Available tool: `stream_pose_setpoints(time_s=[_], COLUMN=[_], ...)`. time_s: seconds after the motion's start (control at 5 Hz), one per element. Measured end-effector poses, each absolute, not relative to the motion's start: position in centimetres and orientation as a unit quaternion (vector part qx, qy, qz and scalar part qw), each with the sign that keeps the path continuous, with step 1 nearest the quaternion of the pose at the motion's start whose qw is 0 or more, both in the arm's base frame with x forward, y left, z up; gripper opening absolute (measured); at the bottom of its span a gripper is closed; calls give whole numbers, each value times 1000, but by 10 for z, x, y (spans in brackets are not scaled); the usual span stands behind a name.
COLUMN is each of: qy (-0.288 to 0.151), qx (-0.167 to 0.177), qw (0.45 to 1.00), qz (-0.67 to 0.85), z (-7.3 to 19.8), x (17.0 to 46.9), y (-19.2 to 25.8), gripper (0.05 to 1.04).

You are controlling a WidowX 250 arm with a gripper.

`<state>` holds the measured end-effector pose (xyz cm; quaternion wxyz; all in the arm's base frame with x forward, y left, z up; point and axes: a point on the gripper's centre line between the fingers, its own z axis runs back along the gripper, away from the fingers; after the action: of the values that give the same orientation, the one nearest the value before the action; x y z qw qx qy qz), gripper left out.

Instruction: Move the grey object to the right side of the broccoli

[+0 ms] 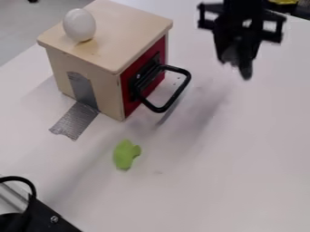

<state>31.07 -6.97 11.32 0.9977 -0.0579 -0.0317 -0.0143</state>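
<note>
A blurred greyish patch shows at the lower end of the black two-pronged robot hand, at the far right above the white tabletop; whether it is the grey object cannot be told, nor whether the hand is spread, pressed together or pinching anything. The small, lumpy light-green broccoli lies on the tabletop, nearer and well to the left of the hand. Beyond it, to the far left, stands a pale wooden box with a red side panel, from which a black looped handle juts rightward. A smooth white egg-shaped thing rests on the box's top. A silvery-grey strip of tape runs down the box's near side onto the tabletop. At the near left corner sits black equipment with a curved black cable.
</note>
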Motion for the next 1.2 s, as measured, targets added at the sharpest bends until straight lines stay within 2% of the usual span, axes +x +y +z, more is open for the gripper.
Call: stream_pose_setpoints(time_s=[0.2, 0.4, 0.6, 0.8, 1.0, 1.2], qy=[-4, 20, 16, 13, 6, -29], qx=[-57, -32, -31, -23, -4, 6], qw=[998, 998, 999, 999, 999, 998], qz=[-29, -49, -39, -30, -36, -47], z=[88, 59, 46, 39, 48, 84], x=[259, 221, 219, 220, 217, 219], y=[-80, -91, -91, -90, -89, -86], gripper=[356, 356, 402, 721, 982, 1001])
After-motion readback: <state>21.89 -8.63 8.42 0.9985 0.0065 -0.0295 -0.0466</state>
